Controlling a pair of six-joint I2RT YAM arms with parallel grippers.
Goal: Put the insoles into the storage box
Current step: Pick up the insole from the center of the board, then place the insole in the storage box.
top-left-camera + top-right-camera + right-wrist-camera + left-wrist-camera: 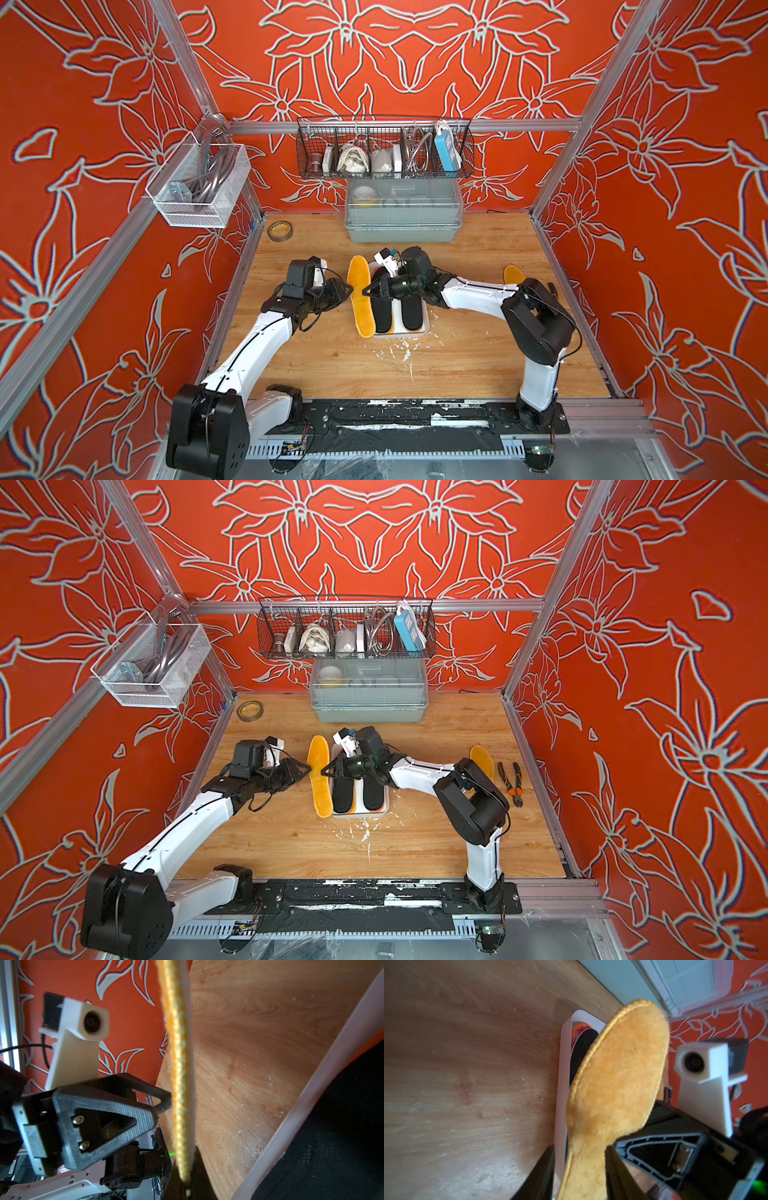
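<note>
Both top views: amber insole [361, 318] tilted on edge beside storage box [402, 332], two black insoles [411, 309] inside. Left wrist view adds a red-mottled insole [578, 1030] beneath them, with the left gripper [579, 1148] spread loosely around the amber one. Right wrist view: right gripper [186, 1164] pinched tight on its edge.

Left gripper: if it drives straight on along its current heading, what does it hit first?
The left gripper would first meet the amber insole, already between its open jaws. Right behind is the right gripper, shut on that insole: probably next, though depth is unclear.
</note>
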